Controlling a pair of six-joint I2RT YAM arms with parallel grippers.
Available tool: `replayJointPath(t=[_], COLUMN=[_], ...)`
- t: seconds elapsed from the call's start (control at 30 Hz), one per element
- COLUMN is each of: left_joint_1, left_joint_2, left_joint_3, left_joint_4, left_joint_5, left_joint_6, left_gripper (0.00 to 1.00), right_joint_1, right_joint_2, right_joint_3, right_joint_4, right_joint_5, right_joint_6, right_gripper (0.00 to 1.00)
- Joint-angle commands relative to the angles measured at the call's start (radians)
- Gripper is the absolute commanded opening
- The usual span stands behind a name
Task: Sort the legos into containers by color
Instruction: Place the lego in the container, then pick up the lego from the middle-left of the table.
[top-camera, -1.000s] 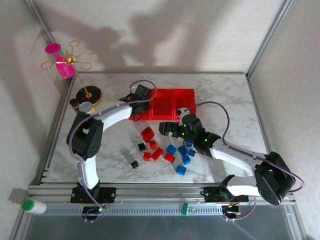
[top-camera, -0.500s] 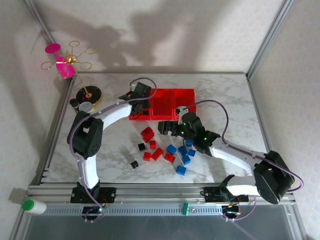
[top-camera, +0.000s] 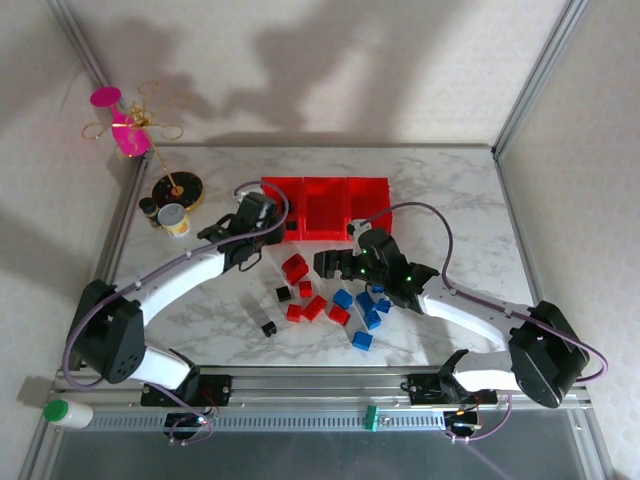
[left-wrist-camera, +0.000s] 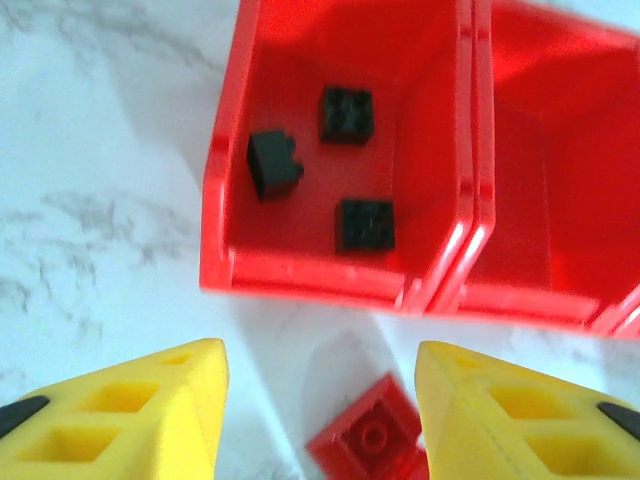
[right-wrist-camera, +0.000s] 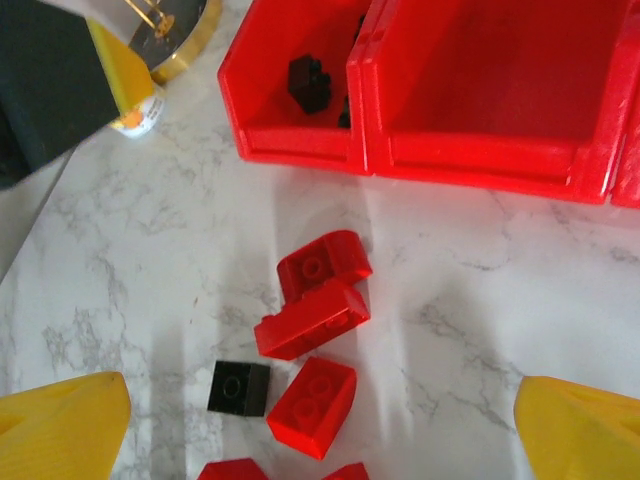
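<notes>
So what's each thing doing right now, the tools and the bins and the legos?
Left tool, open, empty, near the left bin.
Right tool, wide open, empty, above red legos.
Left bin, three black legos inside.
Middle bin, looks empty.
Loose legos, unsorted on the table.

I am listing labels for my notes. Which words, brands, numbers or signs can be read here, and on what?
None can be read.
Small jar with a yellow label beside the round black-and-gold disc stand: print, if any, is too blurred to read.
Red translucent plastic bins and small plastic bricks: no legible marking.
</notes>
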Motion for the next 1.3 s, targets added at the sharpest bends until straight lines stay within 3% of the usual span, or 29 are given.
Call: replayJointPath(t=[0.0,0.47,0.9,1.27], left_joint_1=[-0.042,-0.184,-0.254,-0.257], left_joint_2=[-0.075,-0.204,-0.038,0.088], left_joint_3=[-0.074,-0.312,-0.297,-0.251], left_joint_4=[-0.031,-0.046,0.001,0.074], left_joint_5=[0.007,0.073,0.061,0.043], left_joint_6=[-0.046,-0.167,-0.169,-0.171], left_gripper=[0.53,0.58,0.62,0.65], right_joint_1=[0.034,0.170,0.180,0.181], right_joint_2=[-0.024,-0.024,-0.013,-0.013], right_joint_3=[0.003,-0.077,-0.103,-0.100], right_joint_4=[-0.051,-0.073,-0.042,-0.043], right_joint_5=[0.016,0.063,0.098,0.118], right_joint_6=[-0.017,0.052,0.080,0.077], right_gripper=[0.99,0.99,0.99,0.99])
